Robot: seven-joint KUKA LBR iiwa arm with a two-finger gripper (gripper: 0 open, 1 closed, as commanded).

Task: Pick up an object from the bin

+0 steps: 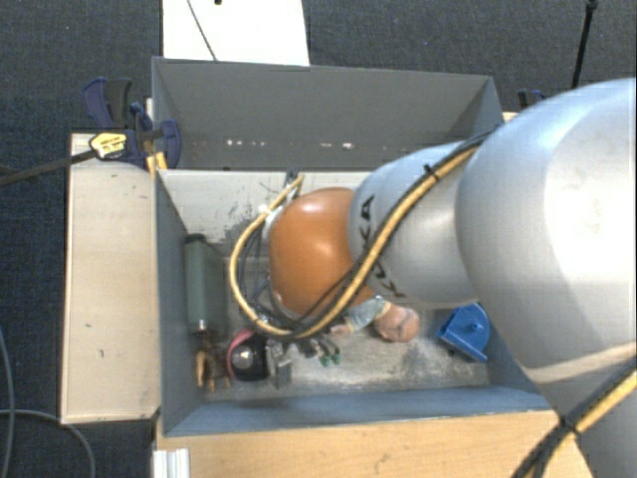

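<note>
My gripper [283, 357] pokes out from under the arm's orange cover, low over the front left part of the bin. Right beside it on the left lies a small black and red thing [246, 357]. A brown piece [205, 368] sits further left in the front corner. Small green bits [328, 357] lie just to the gripper's right. A pale pink and light-blue soft thing [391, 321] shows from under the arm, right of the gripper.
A grey-green cylinder [196, 281] lies along the left wall. A blue blocky thing [466, 331] rests near the front right corner. The arm and its orange cover hide the middle and right of the bin.
</note>
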